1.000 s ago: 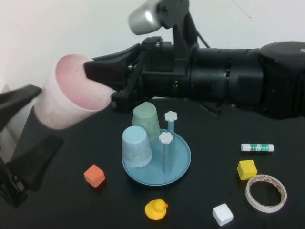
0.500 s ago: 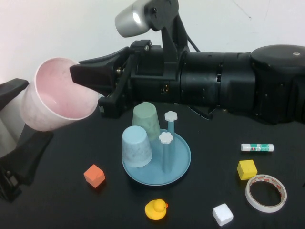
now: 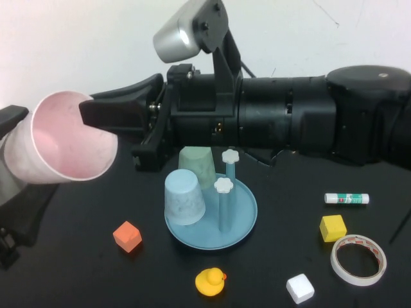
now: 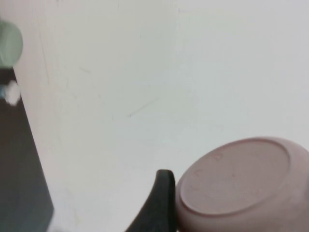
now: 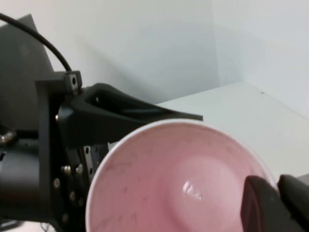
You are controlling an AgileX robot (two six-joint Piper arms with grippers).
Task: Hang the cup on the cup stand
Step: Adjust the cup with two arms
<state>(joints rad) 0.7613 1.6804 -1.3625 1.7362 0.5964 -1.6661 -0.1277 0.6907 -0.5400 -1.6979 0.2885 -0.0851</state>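
Right jaws: the right gripper [image 3: 96, 114] reaches across from the right and is pinched together on the rim of the cup [image 3: 61, 144], one finger [image 5: 263, 208] inside the lip and its mate outside, as the right wrist view shows.
Left jaws: the left gripper [image 3: 16, 186] stands wide apart at the far left edge, its fingers [image 4: 161, 198] on either side of the cup's body, one of them right beside the base; no squeeze is visible.
Cup position: raised off the table at the left, well left of the cup stand [image 3: 241, 221], lying tilted with its mouth turned toward the right arm and its base toward the left gripper.
Handling: my guess is a light, stiff plastic tumbler, smooth and tapered, so it could slide out toward the narrow end; a rim pinch is liable to let it swing.
Where to hold: the wider half of the body, across the taper, looks the surer place for the left fingers; the mouth should stay free for a peg.
Stand: two pegs with white flower caps [image 3: 223, 186] are bare; a light blue cup [image 3: 184, 197] and a pale green cup [image 3: 199, 165] sit upside down on it.
Surface: black tabletop [image 3: 83, 269], matte, carrying an orange cube [image 3: 127, 236], a rubber duck [image 3: 210, 282], a yellow cube [image 3: 332, 228], a white cube [image 3: 300, 288], a tape roll [image 3: 358, 259] and a glue stick [image 3: 347, 199].
Room: plain white wall [image 3: 77, 45] behind.
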